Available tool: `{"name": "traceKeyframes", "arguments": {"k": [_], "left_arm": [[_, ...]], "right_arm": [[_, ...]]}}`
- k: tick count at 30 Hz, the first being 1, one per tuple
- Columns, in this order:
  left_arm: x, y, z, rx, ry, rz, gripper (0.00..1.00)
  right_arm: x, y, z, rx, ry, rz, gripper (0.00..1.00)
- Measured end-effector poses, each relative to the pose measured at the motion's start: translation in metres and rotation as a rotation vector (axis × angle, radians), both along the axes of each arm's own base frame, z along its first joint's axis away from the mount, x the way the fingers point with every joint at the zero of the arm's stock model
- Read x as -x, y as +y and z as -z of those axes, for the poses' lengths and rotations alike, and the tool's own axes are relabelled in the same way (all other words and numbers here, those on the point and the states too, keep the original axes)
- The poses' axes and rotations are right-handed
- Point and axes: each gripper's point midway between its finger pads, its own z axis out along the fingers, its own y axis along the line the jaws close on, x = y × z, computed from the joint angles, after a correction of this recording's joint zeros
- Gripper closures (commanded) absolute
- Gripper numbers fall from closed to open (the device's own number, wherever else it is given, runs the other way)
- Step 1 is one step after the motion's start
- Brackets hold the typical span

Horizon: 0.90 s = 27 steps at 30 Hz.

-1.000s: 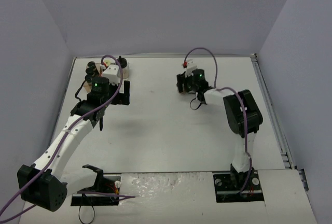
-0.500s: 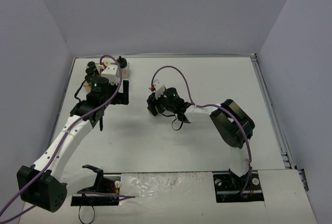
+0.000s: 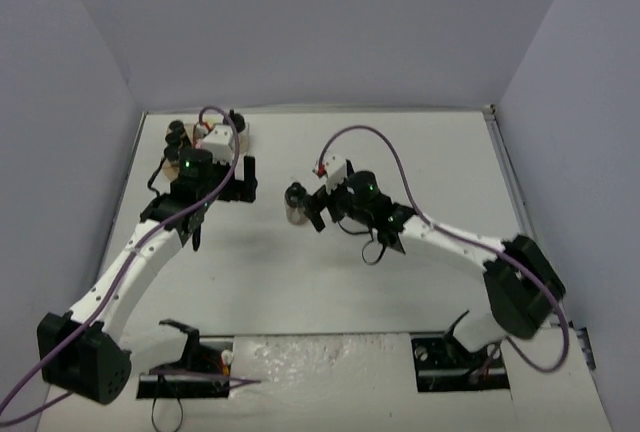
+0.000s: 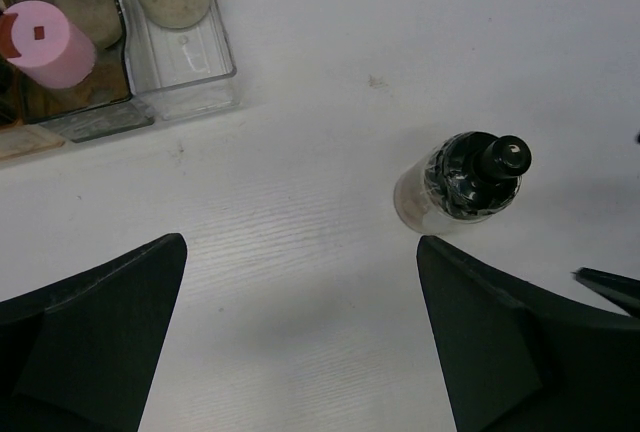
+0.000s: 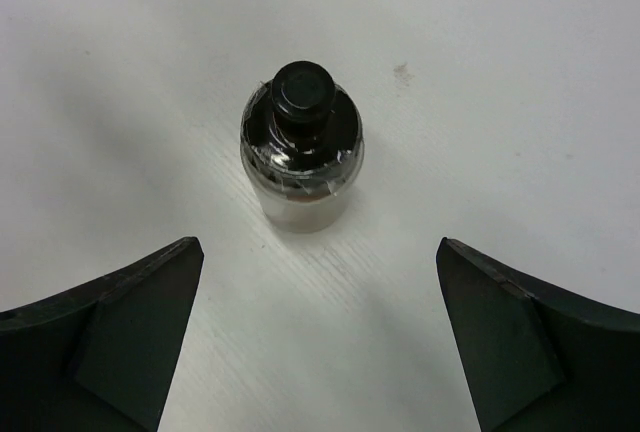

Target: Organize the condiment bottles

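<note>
White table (image 3: 420,152): knob-capped bottle (image 5: 301,147) upright ahead of right fingers (image 5: 115,332), spread wide, untouched; left fingers (image 4: 90,332) wide too.

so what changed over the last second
The right arm swung left across the table toward the tray. The right gripper opened and let go of the clear bottle with a black knob cap, which now stands upright on the table just ahead of its fingers. The left gripper stayed open near the tray, and the tray stayed put.
</note>
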Motion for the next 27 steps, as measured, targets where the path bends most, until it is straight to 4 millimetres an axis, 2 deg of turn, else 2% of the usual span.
{"name": "traceKeyframes", "arguments": {"k": [2,5,11,14,16,20,23,27], "left_arm": [[-0.001,-0.007,0.004,0.008,0.006,0.024,0.03],[-0.002,-0.027,0.013,0.015,0.028,0.082,0.03],[0.001,-0.075,0.055,0.000,0.129,0.177,0.03],[0.003,-0.097,0.067,-0.016,0.137,0.211,0.03],[0.001,-0.110,0.069,-0.019,0.118,0.227,0.03],[-0.007,-0.127,0.076,-0.029,0.082,0.231,0.03],[-0.014,-0.131,0.086,-0.046,0.073,0.214,0.03],[-0.021,-0.129,0.104,-0.085,0.093,0.181,0.06]], "right_arm": [[0.011,-0.016,-0.030,-0.023,-0.046,0.021,0.00],[0.023,-0.045,-0.067,-0.063,-0.113,0.091,0.00],[0.055,-0.125,-0.121,-0.157,-0.236,0.303,0.00],[0.060,-0.146,-0.141,-0.212,-0.280,0.382,0.00],[0.060,-0.152,-0.143,-0.221,-0.283,0.412,0.00],[0.059,-0.156,-0.128,-0.190,-0.249,0.434,0.00],[0.060,-0.156,-0.117,-0.166,-0.226,0.435,0.00],[0.062,-0.157,-0.114,-0.159,-0.221,0.435,0.00]]}}
